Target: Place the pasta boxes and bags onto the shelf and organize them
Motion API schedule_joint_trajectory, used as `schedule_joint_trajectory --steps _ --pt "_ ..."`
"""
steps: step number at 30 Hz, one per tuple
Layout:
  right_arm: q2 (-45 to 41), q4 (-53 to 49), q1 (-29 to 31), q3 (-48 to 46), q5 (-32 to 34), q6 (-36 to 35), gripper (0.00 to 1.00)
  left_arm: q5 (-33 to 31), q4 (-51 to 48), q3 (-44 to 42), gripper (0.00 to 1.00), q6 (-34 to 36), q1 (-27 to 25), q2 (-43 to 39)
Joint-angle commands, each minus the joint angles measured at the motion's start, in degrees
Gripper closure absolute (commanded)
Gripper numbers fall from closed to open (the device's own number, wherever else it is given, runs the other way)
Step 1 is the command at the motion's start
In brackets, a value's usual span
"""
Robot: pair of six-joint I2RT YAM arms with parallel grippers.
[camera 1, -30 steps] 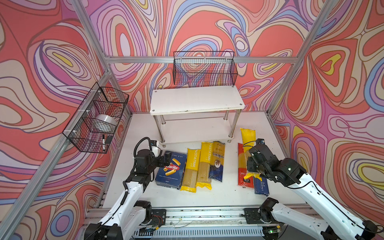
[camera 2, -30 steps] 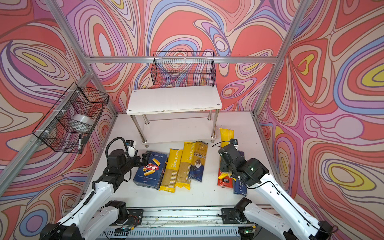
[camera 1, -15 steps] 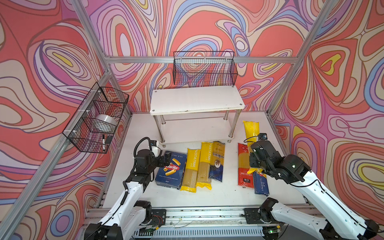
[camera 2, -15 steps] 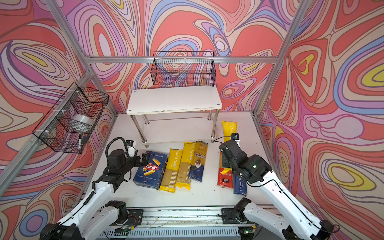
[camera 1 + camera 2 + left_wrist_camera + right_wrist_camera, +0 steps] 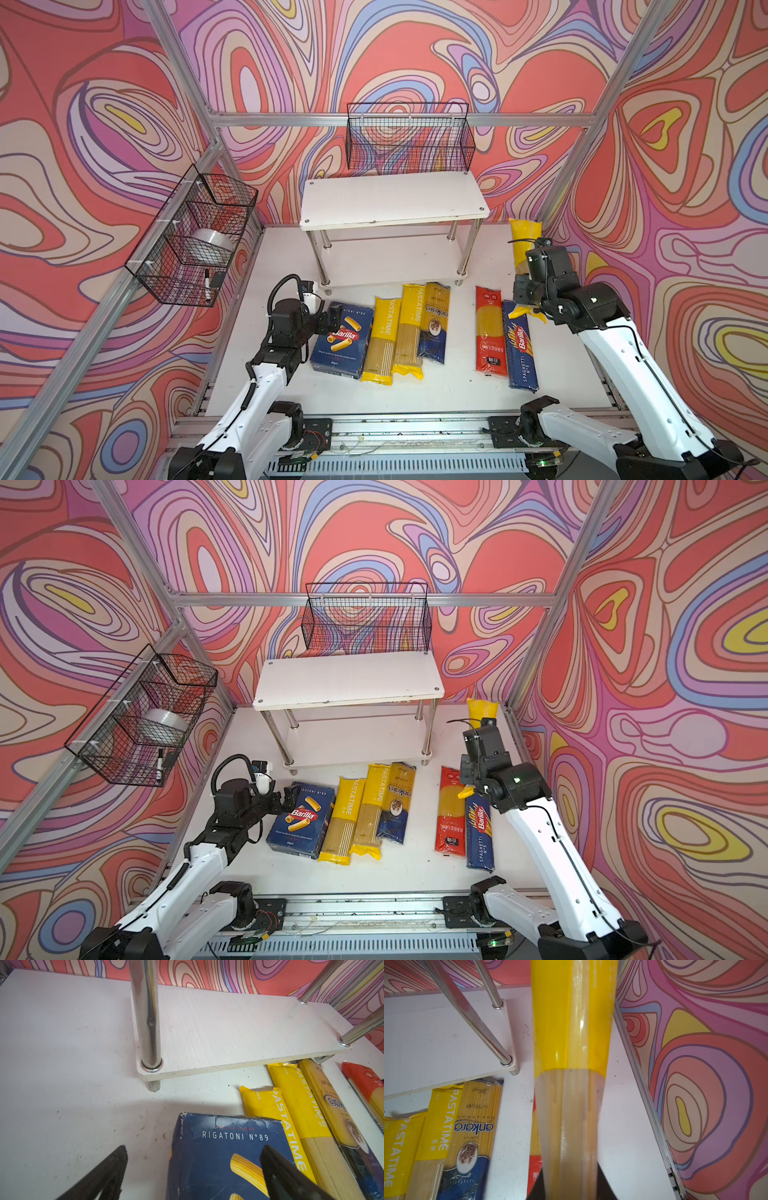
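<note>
Right arm: since a second ago the right gripper [image 5: 524, 293] has risen and swung toward the back right corner, carrying its pack along; nothing else has shifted.
Right jaws: closed around the clear middle of a yellow-and-clear bag [image 5: 571, 1043], pinching it from both sides.
Held bag: off the table [image 5: 415, 390] and tilted. Its yellow end points to the back wall, just right of the shelf [image 5: 390, 199] and beside its right-hand legs. Its tail hangs over the far end of the spaghetti box [image 5: 519, 353] (whether they touch, I cannot tell).
Left jaws: the left gripper [image 5: 329, 320] stands spread wide and holds nothing. In the left wrist view one finger hangs over the rigatoni box [image 5: 218, 1157] and the other over bare table beside it.
Rigatoni box: lies flat on the table at the left end of the row, in front of the shelf.
Row beside it: two Pastatime bags [image 5: 382, 340] and the ankara bag [image 5: 434, 328] lie side by side, touching. The far ends of the right-hand Pastatime pack and the ankara bag reach the front edge of the shelf's lower board.
Right pair: the red bag [image 5: 490, 332] and the spaghetti box lie flat together, apart from the row.
Wire baskets: one hangs on the back wall above the shelf [image 5: 409, 141], another on the left wall [image 5: 195, 237] (a tape roll sits in it).
</note>
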Motion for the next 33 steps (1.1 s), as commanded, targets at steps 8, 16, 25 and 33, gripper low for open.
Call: schedule_joint_trajectory --steps 8,16,25,33 --pt "6.7 12.6 -2.2 13.9 -4.4 -7.0 1.00 -0.2 -0.8 1.3 0.00 0.2 -0.1 0.1" --pt "13.2 9.0 -2.2 26.5 -7.5 -9.6 1.00 -0.2 -0.8 1.3 0.00 0.2 -0.1 0.0" --pt "16.9 7.3 -2.2 34.7 -16.1 -9.3 1.00 -0.1 -0.9 1.4 0.00 0.2 -0.1 0.1" --pt "20.2 7.9 -2.2 39.3 -26.4 -8.3 1.00 -0.1 -0.9 1.4 0.00 0.3 -0.1 0.1"
